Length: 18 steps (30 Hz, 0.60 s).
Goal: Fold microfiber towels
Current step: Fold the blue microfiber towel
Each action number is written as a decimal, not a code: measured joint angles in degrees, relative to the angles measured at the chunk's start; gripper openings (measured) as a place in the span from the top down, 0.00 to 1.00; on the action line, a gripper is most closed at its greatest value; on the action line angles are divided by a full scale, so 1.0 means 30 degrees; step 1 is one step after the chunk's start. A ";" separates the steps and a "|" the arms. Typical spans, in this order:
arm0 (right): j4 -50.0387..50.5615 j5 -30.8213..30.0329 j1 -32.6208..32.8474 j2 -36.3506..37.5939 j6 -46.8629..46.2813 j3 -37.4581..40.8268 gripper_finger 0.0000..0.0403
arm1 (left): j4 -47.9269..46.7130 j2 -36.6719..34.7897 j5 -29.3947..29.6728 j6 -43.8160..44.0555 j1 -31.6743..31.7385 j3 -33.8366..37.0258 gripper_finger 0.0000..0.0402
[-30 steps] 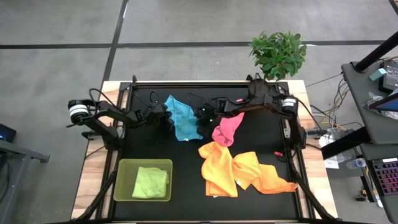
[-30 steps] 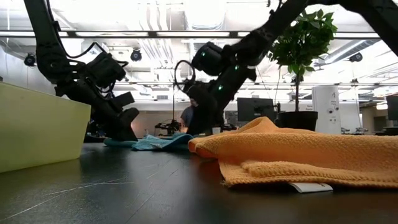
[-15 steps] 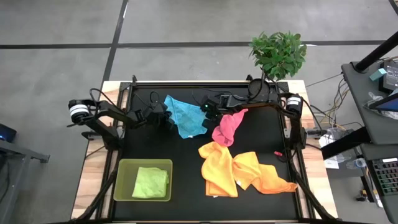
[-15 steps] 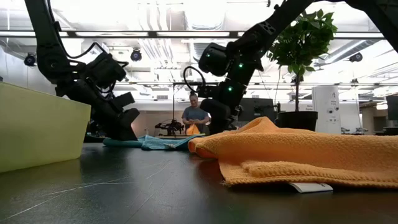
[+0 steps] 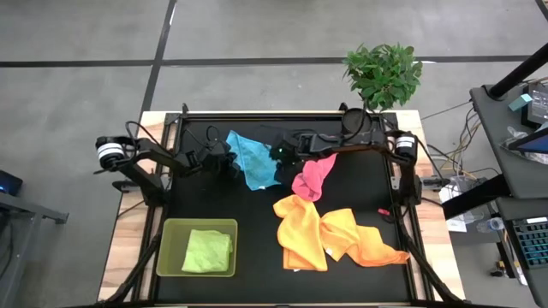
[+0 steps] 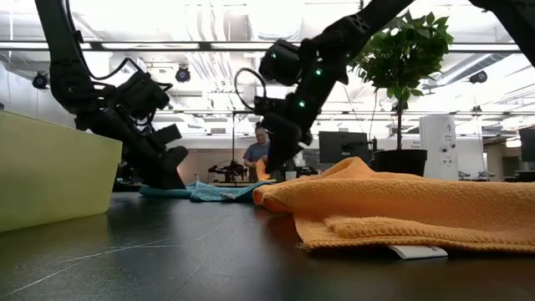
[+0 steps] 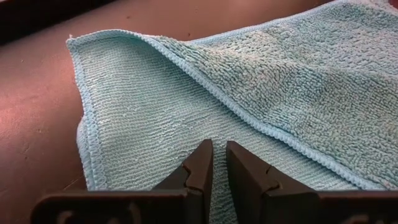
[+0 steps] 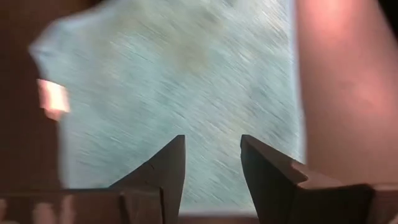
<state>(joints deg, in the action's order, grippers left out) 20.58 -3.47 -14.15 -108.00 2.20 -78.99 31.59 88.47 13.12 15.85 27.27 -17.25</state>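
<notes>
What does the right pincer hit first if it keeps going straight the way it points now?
Most likely the light blue microfiber towel: it fills the right wrist view directly past the right pincer, whose jaws stand apart with nothing between them. Depth is unclear, so how near it is cannot be judged.

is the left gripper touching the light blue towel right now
Touching. The left wrist view shows the left gripper right at the light blue towel, its fingers nearly closed with no cloth between them.

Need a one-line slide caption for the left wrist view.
Left end effector, nearly closed, is right at the light blue towel lying partly folded over on the dark table.
</notes>
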 joint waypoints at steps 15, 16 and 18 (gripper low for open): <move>-0.8123 0.0808 0.3633 -0.2702 -0.0346 -0.0155 0.63 | 0.0286 0.0007 -0.0004 -0.0033 0.0000 0.0004 0.92; -0.8347 0.0806 0.3633 -0.2916 -0.0618 -0.0173 0.63 | 0.0286 0.0007 -0.0014 -0.0029 0.0000 0.0004 0.92; -0.8615 0.0796 0.3617 -0.3177 -0.1079 -0.0188 0.63 | 0.0294 0.0007 -0.0014 -0.0026 0.0000 0.0004 0.92</move>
<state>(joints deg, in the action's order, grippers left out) -5.27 -1.09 -3.29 -117.53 -1.03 -79.55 32.47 88.49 13.08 15.77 27.27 -17.23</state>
